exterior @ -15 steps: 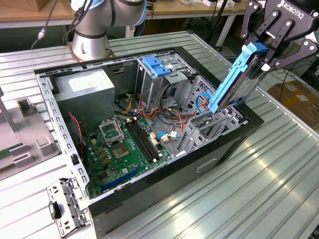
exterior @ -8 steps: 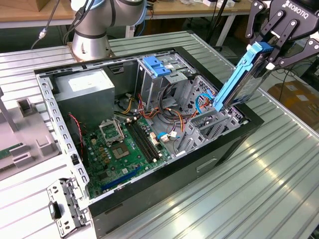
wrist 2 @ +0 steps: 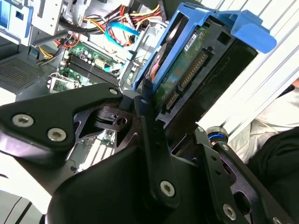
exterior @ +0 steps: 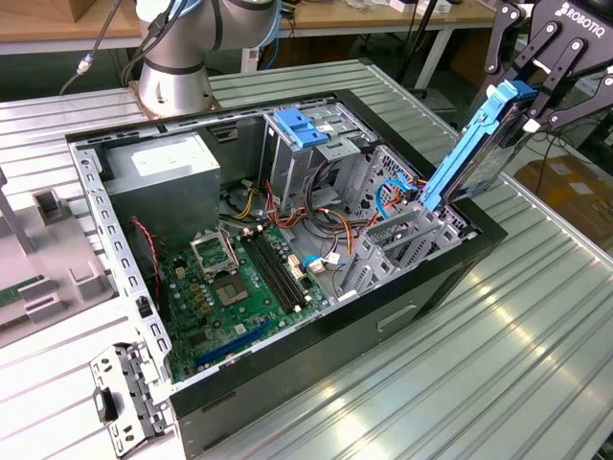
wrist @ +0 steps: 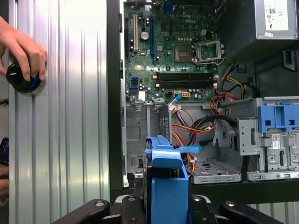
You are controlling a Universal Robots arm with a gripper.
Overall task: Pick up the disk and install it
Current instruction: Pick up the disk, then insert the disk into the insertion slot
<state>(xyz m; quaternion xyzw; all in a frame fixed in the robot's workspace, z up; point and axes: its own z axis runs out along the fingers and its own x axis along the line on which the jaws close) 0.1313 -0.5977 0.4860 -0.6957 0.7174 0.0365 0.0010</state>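
Ribbed aluminium tabletop is carrying an open black computer case. Silver hard disk in blue plastic carrier is hanging upright above the case's edge at the exterior view's right, lower end pointing straight down. Black claw is clamping its upper end, fingers closed against it. A person's hand is resting on a black knob.

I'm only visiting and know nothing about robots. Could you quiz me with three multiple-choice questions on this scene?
1. Where is the disk? A) lying flat B) upright over the end of the computer case at the exterior view's right C) fully slotted in
2. Its frame's colour? A) blue B) red C) yellow
3. The claw is: A) open, empty B) parked away from the disk C) shut on the disk
Answers: B, its lower end hangs above the case's edge; A, blue plastic edges it; C, it grips the disk's upper end aloft.
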